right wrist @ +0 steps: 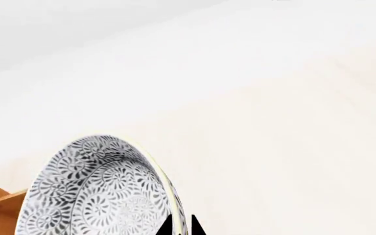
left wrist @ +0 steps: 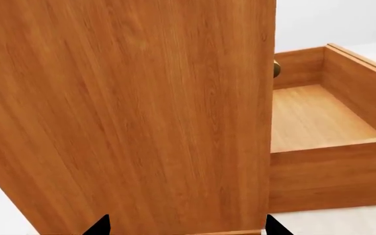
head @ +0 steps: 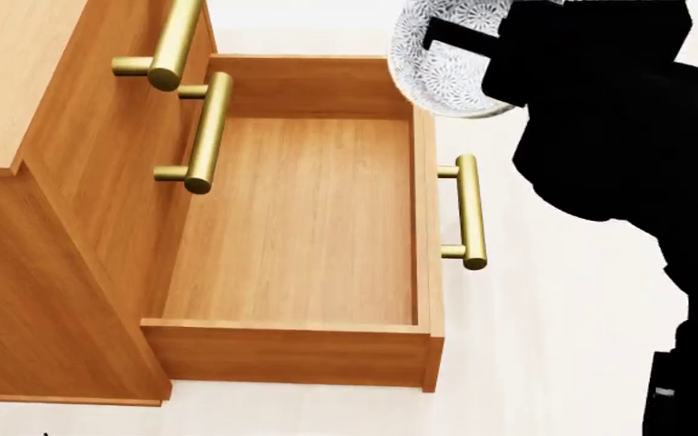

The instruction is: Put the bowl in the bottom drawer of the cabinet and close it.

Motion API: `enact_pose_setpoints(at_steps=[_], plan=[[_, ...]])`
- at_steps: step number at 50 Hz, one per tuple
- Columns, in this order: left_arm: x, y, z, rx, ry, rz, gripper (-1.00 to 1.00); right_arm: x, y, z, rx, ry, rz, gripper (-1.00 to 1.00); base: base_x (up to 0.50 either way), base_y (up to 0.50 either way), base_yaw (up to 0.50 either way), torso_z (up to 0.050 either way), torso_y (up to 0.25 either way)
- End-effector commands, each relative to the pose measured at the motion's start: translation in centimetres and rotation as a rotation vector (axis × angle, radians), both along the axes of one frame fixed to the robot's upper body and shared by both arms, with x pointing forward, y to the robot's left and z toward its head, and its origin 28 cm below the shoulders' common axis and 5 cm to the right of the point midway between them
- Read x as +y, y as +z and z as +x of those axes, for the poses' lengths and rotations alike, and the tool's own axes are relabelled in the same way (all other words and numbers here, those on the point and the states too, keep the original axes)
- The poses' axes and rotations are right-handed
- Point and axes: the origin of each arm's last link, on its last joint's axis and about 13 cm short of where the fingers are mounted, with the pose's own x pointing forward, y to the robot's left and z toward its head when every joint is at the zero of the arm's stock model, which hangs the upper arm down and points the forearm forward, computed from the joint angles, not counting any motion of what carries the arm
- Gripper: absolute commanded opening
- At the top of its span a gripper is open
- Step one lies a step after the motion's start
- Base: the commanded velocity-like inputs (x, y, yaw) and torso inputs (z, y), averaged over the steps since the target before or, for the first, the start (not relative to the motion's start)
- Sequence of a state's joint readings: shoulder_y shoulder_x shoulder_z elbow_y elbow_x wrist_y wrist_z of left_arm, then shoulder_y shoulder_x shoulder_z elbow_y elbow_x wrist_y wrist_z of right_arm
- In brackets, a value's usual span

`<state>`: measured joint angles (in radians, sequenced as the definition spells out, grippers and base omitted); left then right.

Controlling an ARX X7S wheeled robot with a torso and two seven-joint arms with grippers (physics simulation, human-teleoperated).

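A pale cream floor (head: pixel 543 300) carries everything here — the orange-brown cabinet (head: pixel 34 272) stands directly on it. The bottom drawer (head: pixel 301 227) is pulled out over the floor, its wooden bottom bare — whether its underside touches the floor cannot be told.

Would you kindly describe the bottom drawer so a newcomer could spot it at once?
Start at the orange-brown cabinet with three brass bar handles. The bottom drawer is its lowest one. Unlike the two shut fronts above, it is pulled fully out, an open and empty wooden box.
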<state>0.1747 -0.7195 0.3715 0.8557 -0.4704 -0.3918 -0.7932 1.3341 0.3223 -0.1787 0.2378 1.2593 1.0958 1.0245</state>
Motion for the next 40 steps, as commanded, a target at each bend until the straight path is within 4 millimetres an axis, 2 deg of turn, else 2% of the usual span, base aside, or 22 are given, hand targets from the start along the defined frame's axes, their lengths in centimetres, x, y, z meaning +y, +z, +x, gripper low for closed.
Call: enact_pose_setpoints(at_steps=[1, 4, 11, 12, 21, 28, 40], plan=[[-0.4, 0.8, -0.3, -0.024, -0.056, -0.080, 1.00, 2.6, 1.6, 1.0, 0.051, 0.154, -0.130, -1.00, 0.00, 0.00, 0.00, 0.000, 0.000], [-0.5, 0.8, -0.3, -0.023, -0.056, -0.081, 1.00, 2.9, 1.7, 1.1, 0.058, 0.174, -0.240, -1.00, 0.00, 0.00, 0.00, 0.000, 0.000], [-0.5, 0.7, -0.2, -0.020, -0.059, -0.080, 1.00, 3.9, 2.0, 2.0, 0.087, 0.192, -0.244, -1.00, 0.00, 0.00, 0.00, 0.000, 0.000], [-0.5, 0.7, -0.2, -0.022, -0.058, -0.080, 1.00, 4.2, 2.0, 2.2, 0.090, 0.191, -0.288, -1.00, 0.00, 0.00, 0.00, 0.000, 0.000], [-0.4, 0.8, -0.3, -0.025, -0.055, -0.084, 1.00, 5.2, 1.4, 2.9, 0.142, 0.206, -0.303, -1.00, 0.00, 0.00, 0.00, 0.000, 0.000], [-0.4, 0.8, -0.2, -0.023, -0.054, -0.085, 1.00, 6.1, 2.4, 3.2, 0.162, 0.200, -0.305, -1.00, 0.00, 0.00, 0.00, 0.000, 0.000], [-0.2, 1.1, -0.4, -0.031, -0.048, -0.092, 1.00, 7.7, 1.4, 3.2, 0.214, 0.198, -0.309, -1.00, 0.00, 0.00, 0.00, 0.000, 0.001]])
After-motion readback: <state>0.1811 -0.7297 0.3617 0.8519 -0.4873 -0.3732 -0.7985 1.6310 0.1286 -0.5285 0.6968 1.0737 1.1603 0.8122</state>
